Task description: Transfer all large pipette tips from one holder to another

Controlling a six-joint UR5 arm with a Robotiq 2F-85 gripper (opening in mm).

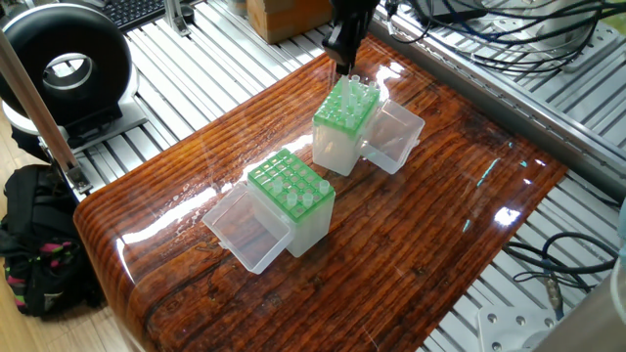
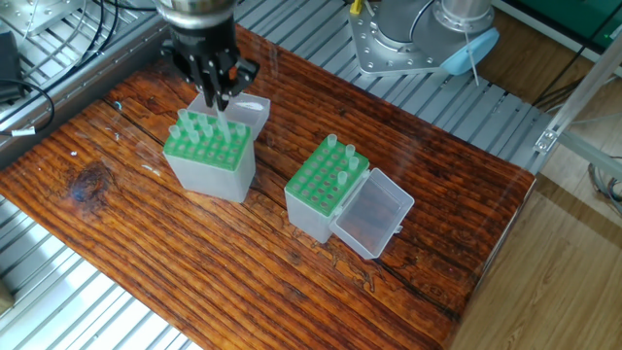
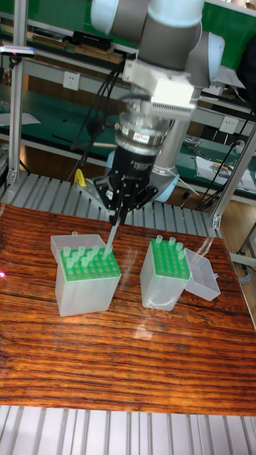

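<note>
From my console the pincer (image 3: 116, 213) points straight down from the arm's vertical wrist, its fingers closed on one pipette tip (image 3: 112, 236) that hangs upright with its narrow end at the top of a green rack (image 3: 87, 264); I cannot tell whether the tip's end is clear of its hole. In the other fixed view the pincer (image 2: 216, 89) sits over the back edge of that rack (image 2: 206, 148), the held tip (image 2: 223, 116) showing as a pale sliver below the fingers. In one fixed view the pincer (image 1: 341, 51) is cut off by the top edge and the held tip shows as a pale shaft below the fingers.

The tall fixed view shows the arm's grey joints and the wrist assembly, which the two lower cameras crop away. The other fixed view shows best how the tips are spread: a cluster of whitish open-topped cones along the back rows of the rack under the pincer, and a few tips (image 2: 342, 162) along the far side of the second rack (image 2: 328, 177). Each rack tops a translucent box with its clear lid (image 2: 373, 218) hinged open beside it on the glossy wooden worktop (image 2: 408, 175).
</note>
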